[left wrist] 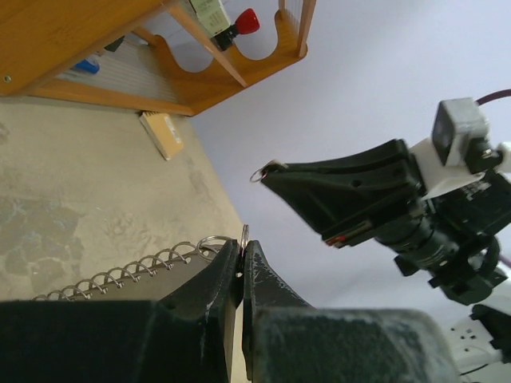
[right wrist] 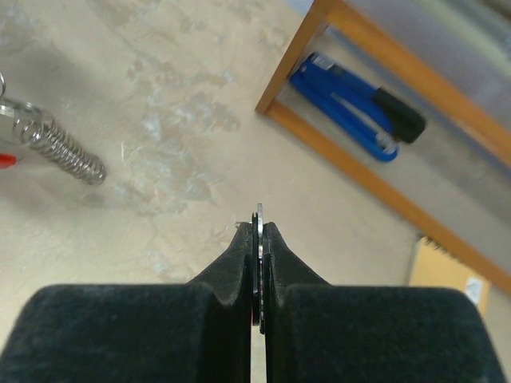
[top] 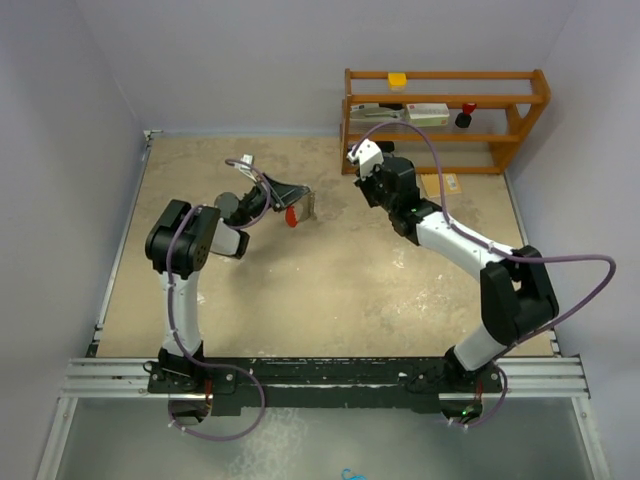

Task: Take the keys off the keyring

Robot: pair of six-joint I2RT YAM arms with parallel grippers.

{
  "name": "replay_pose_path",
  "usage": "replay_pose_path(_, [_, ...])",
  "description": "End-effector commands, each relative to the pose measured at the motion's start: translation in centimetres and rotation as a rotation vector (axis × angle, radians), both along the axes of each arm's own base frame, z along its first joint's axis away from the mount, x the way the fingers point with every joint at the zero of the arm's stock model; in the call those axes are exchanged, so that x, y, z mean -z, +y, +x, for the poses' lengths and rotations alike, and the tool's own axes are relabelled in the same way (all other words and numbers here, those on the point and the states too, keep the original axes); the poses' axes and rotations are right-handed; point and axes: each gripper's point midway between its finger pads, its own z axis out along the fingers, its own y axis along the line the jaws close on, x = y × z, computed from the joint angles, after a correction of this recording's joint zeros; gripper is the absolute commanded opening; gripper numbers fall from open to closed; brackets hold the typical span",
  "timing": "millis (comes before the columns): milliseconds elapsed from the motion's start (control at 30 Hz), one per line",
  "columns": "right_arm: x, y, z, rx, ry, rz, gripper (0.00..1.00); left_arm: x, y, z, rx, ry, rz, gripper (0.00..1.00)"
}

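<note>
My left gripper (top: 298,208) is shut on the keyring (top: 296,212), held above the table left of centre. In the left wrist view its fingertips (left wrist: 243,254) pinch a small wire ring, and the silvery coiled arc (left wrist: 120,278) trails off to the left. The right wrist view shows the coil's end (right wrist: 70,157) at far left. My right gripper (top: 360,170) is shut on the keys (right wrist: 259,231), a thin metal ring seen edge-on between the pads. From the left wrist camera that gripper (left wrist: 275,174) points left, with a tiny ring at its tip. The two grippers are apart.
A wooden rack (top: 445,110) stands at the back right with a yellow block, a red-capped item and a blue tool (right wrist: 351,96) on or under it. A small tan box (top: 445,185) lies on the table in front of the rack.
</note>
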Motion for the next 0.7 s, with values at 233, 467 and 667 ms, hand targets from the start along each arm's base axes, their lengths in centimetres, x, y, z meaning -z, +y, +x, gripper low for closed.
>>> replay_pose_path(233, [4.2,2.1,-0.2,-0.048,0.122,0.107,0.00,3.7,3.7,4.4,-0.150,-0.026,0.107,0.00])
replay_pose_path(467, [5.3,2.8,0.1,-0.071,0.115,0.127,0.00,9.6,6.9,8.0,-0.285,0.054,0.533,0.00])
replay_pose_path(667, [6.9,3.3,1.0,-0.067,0.118,0.129,0.00,12.2,9.0,7.7,-0.317,0.100,0.721,0.00])
